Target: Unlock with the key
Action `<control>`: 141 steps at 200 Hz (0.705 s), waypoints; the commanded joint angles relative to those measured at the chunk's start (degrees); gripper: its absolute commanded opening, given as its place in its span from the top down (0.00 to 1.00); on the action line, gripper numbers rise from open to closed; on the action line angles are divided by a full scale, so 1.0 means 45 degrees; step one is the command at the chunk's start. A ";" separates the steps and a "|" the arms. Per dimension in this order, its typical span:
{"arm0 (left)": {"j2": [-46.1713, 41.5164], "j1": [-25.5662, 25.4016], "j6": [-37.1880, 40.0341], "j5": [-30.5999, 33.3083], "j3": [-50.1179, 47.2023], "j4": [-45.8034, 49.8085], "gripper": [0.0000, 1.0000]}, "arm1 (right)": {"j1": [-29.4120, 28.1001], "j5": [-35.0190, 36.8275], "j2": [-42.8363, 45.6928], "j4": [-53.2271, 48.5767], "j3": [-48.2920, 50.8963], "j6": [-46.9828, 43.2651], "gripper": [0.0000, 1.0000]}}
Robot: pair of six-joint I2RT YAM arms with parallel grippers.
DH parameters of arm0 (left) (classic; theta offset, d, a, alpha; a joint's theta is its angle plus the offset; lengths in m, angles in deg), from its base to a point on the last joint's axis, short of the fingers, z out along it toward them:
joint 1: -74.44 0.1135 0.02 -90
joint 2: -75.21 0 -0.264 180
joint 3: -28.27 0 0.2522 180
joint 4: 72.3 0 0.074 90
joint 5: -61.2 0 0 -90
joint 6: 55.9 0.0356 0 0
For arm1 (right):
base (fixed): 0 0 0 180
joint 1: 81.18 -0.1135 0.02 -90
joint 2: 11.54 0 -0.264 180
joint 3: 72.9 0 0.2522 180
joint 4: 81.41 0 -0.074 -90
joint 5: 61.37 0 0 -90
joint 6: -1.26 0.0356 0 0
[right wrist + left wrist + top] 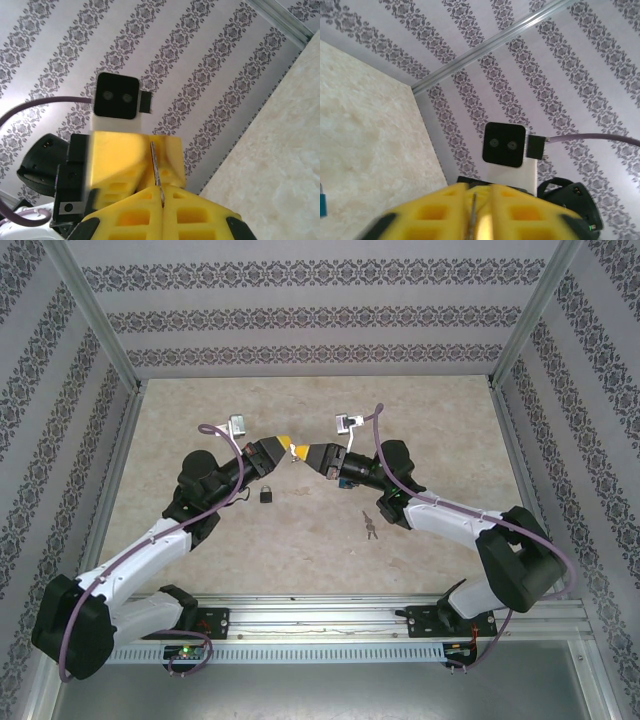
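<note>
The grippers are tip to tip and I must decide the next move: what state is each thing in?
right gripper: shut on the key.
left gripper: closed in around the key; grip unclear.
key: off the table, bridging the two grippers.
padlock: lying on the table, no key in it.
spare keys: lying loose on the table.
</note>
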 commanded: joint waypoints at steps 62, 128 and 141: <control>0.0005 0.0123 0.2163 -0.3437 0.2495 0.5047 0.54 | 0.0961 -0.2672 0.1717 -0.4349 -0.1074 -0.2244 1.00; 0.0102 0.0124 0.2339 -0.3433 0.2634 0.5165 0.56 | 0.0991 -0.3804 0.1681 -0.4729 -0.1382 -0.2268 1.00; 0.0041 0.0133 0.2405 -0.3348 0.2605 0.5268 0.61 | 0.1039 -0.3893 0.1711 -0.5041 -0.1440 -0.2426 1.00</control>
